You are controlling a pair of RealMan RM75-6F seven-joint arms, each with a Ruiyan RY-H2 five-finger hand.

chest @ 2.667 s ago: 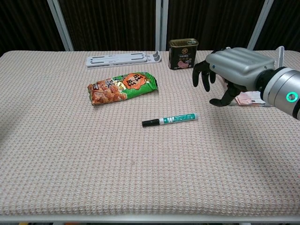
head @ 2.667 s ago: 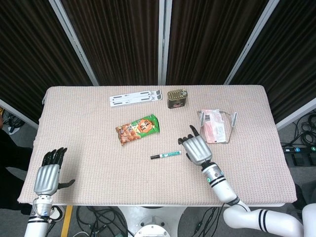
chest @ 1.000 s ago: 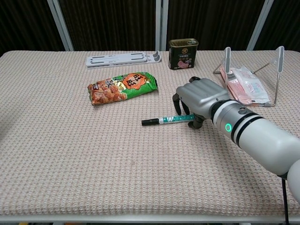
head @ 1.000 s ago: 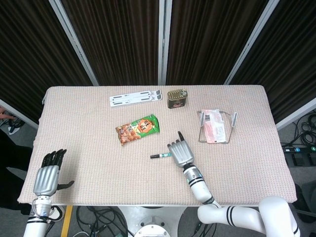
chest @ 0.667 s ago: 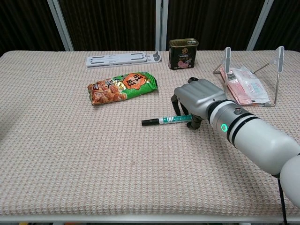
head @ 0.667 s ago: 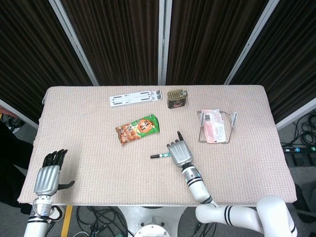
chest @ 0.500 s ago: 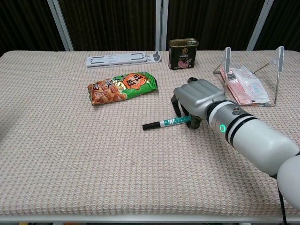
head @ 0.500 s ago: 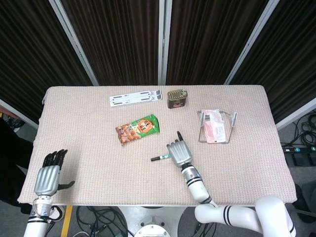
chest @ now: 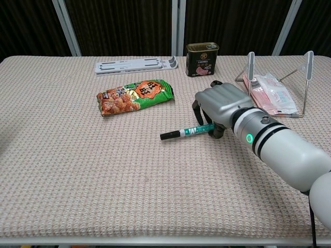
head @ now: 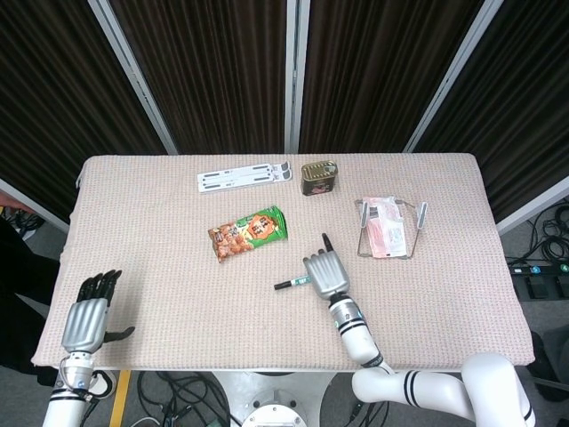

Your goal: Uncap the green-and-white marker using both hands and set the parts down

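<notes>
While its fingers curl around the barrel, the silver right hand (chest: 220,109) holds the green-and-white marker (chest: 187,132), capped black end pointing left, near the green snack bag (chest: 135,96) on the beige woven tablecloth (chest: 103,175). At the table's near-left corner, the left hand (head: 85,321) holds nothing, fingers spread.

The marker (chest: 189,131) has a green-and-white barrel and a black cap. The right hand (chest: 222,110) is silver with black fingers (chest: 198,114). The snack bag (chest: 135,96) is green and orange. The tin (chest: 202,59) is dark olive with gold. A beige woven cloth covers the desk (chest: 77,181).
</notes>
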